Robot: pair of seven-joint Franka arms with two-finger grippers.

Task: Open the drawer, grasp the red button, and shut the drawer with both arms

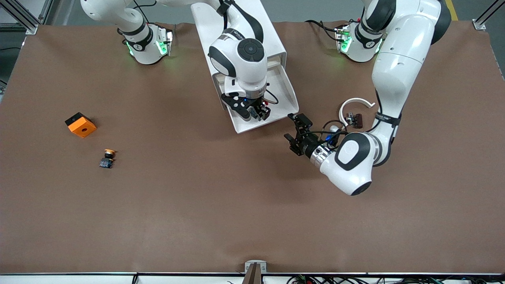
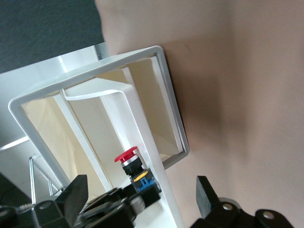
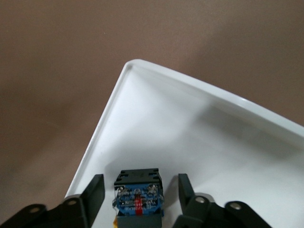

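Note:
The white drawer (image 1: pixel 287 92) stands pulled out of its white cabinet (image 1: pixel 240 23) in the middle of the table near the robots' bases. The red-capped button (image 2: pixel 128 156) lies in the drawer near its front wall. In the right wrist view its bluish base (image 3: pixel 137 199) shows between the fingers. My right gripper (image 1: pixel 259 112) is down in the drawer, open, its fingers (image 3: pixel 95 190) on either side of the button with small gaps. My left gripper (image 1: pixel 296 134) is open and empty, well above the table beside the drawer's front corner, pointing at the drawer (image 2: pixel 166 95).
An orange cube with a hole (image 1: pixel 80 124) and a button with an orange-yellow cap (image 1: pixel 107 157) lie toward the right arm's end of the table. A white ring piece (image 1: pixel 356 102) and a small dark part (image 1: pixel 357 119) lie beside the left arm.

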